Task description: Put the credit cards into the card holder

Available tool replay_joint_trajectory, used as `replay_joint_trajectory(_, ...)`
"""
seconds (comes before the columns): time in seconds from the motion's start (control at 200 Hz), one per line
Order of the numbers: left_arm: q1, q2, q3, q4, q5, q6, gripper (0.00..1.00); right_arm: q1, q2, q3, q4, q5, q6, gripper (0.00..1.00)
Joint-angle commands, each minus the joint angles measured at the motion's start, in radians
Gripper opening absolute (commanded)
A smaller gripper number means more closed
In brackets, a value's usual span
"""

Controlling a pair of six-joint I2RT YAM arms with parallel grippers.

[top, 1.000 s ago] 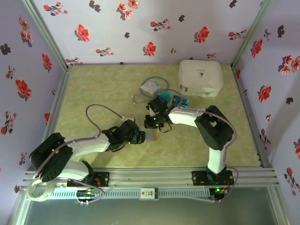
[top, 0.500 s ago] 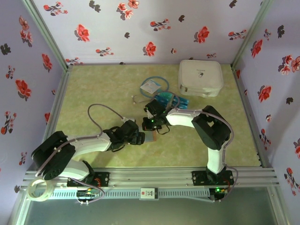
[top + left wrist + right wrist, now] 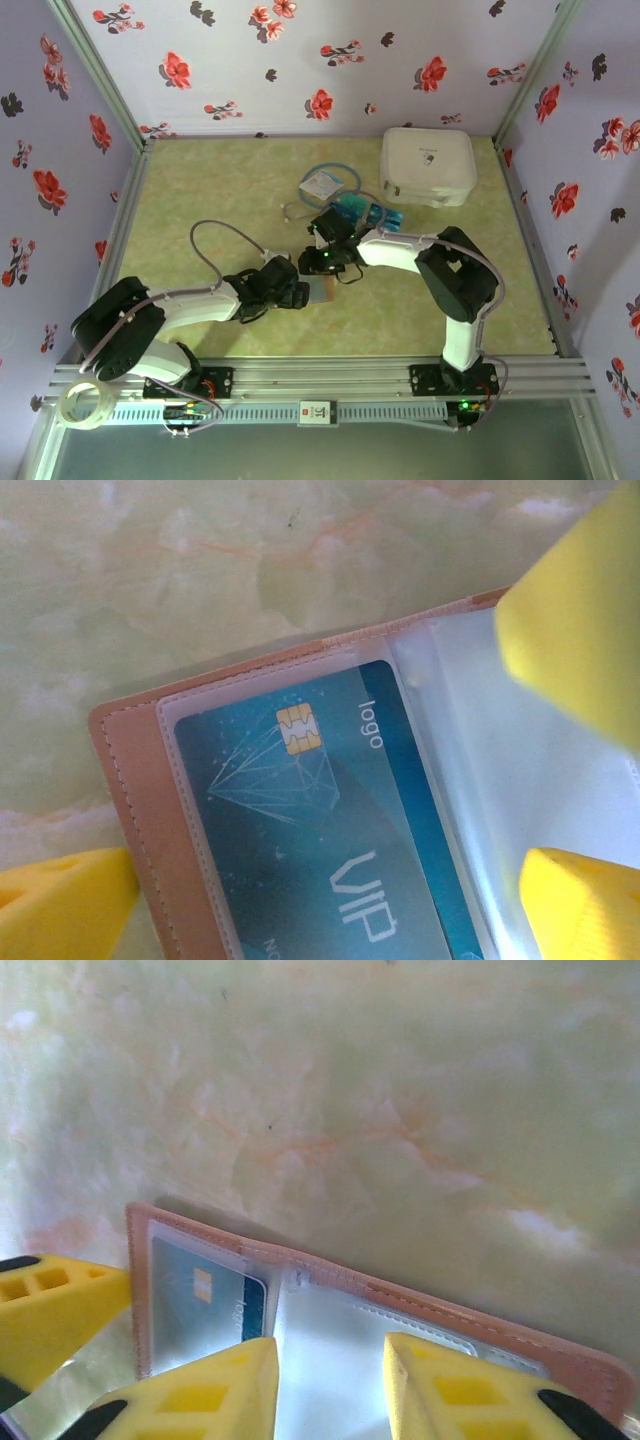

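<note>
- The card holder [image 3: 319, 291] lies open and flat on the green table [image 3: 220, 180], in the middle of the near half, between the two gripper heads.
- The left gripper [image 3: 294, 292] sits at the holder's left side with its jaws spread wide and grips nothing.
- In the left wrist view one yellow finger [image 3: 60, 900] is off the brown leather edge, over the table. The other is over the clear sleeve [image 3: 520, 780]. Whether either one presses down cannot be told.
- A teal card [image 3: 320, 820] with a gold chip and the words "logo" and "VIP" is tucked into the left pocket of the holder.
- The right gripper [image 3: 322, 266] is at the far edge of the holder, tips pointing down onto it.
- Its jaws stand narrowly apart, with a slim gap between the yellow fingertips [image 3: 225, 1380] and the empty clear sleeve showing through the gap. Nothing is pinched. Contact with the plastic cannot be judged.
- The remaining credit cards [image 3: 372, 213] lie in a blue-teal pile farther back and right, near the white case [image 3: 428, 165] and beside the pale blue packet [image 3: 321, 183].
</note>
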Motion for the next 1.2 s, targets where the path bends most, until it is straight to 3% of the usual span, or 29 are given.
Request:
replay_joint_trajectory(0.0,0.001,0.052,-0.016,-0.023,-0.011,0.012,1.0,-0.022,-0.068,-0.011,-0.022,0.021,0.011,0.36)
replay_joint_trajectory(0.545,0.001,0.052,-0.026,-0.013,-0.011,0.007,1.0,-0.028,-0.046,-0.123,0.068,0.0,0.061,0.39)
replay_joint_trajectory(1.195,0.001,0.052,-0.032,-0.002,-0.011,0.004,1.0,-0.004,-0.019,-0.115,0.125,-0.062,0.103,0.38)
